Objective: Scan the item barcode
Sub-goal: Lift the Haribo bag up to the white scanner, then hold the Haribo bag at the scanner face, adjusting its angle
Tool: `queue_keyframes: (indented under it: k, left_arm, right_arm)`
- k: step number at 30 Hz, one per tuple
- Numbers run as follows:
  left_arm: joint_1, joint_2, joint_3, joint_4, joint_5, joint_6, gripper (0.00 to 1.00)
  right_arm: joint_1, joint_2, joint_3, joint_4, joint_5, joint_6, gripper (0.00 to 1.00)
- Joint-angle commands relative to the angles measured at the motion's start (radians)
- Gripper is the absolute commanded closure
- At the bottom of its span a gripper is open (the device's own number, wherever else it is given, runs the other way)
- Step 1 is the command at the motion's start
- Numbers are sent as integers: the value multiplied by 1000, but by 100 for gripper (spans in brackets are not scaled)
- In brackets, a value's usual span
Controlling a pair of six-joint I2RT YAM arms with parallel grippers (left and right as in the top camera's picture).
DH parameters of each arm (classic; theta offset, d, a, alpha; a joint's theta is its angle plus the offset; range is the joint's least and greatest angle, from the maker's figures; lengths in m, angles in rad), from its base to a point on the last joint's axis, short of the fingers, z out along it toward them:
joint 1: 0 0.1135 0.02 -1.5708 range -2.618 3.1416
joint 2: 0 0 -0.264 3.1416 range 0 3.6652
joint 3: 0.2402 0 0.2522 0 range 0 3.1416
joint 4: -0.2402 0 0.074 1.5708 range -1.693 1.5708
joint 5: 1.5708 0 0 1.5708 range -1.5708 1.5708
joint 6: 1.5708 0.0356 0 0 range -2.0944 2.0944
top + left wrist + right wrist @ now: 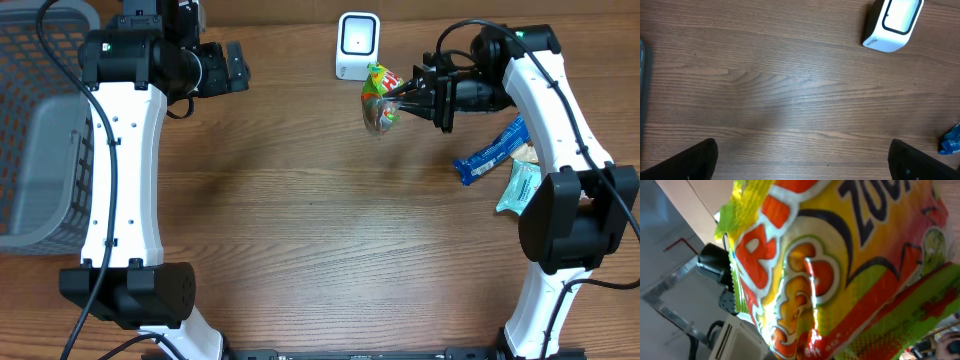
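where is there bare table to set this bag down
The middle of the table, between the left arm and right arm, in front of the scanner, is bare. Crowded: the right edge, where a blue packet and a teal packet lie. The right claw holds the bag beside the scanner.

- Brown wooden table centre: open.
- Grey plastic mesh basket blocks left edge.
- White box scanner at back; blue foil wrapper, teal packet litter right side.
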Motion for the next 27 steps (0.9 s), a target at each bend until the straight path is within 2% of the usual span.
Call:
queue_keyframes:
  k: [1, 9, 12, 16, 21, 27]
  left_arm:
    - [-6, 4, 9, 1, -3, -3, 0]
    - [-6, 4, 9, 1, -3, -3, 0]
    - [-6, 4, 9, 1, -3, -3, 0]
    - [-6, 4, 9, 1, -3, -3, 0]
    - [-6, 4, 9, 1, -3, -3, 0]
    - [-6, 4, 9, 1, -3, -3, 0]
  right_arm:
    - [-8, -8, 27, 82, -56, 198, 96]
    - [-43, -8, 27, 249, -57, 644, 96]
    - [-61, -8, 27, 344, -56, 692, 96]
    - [-64, -8, 27, 378, -56, 768, 96]
    - [-68, -8, 27, 562, -56, 877, 96]
    - [-67, -8, 27, 593, -56, 967, 96]
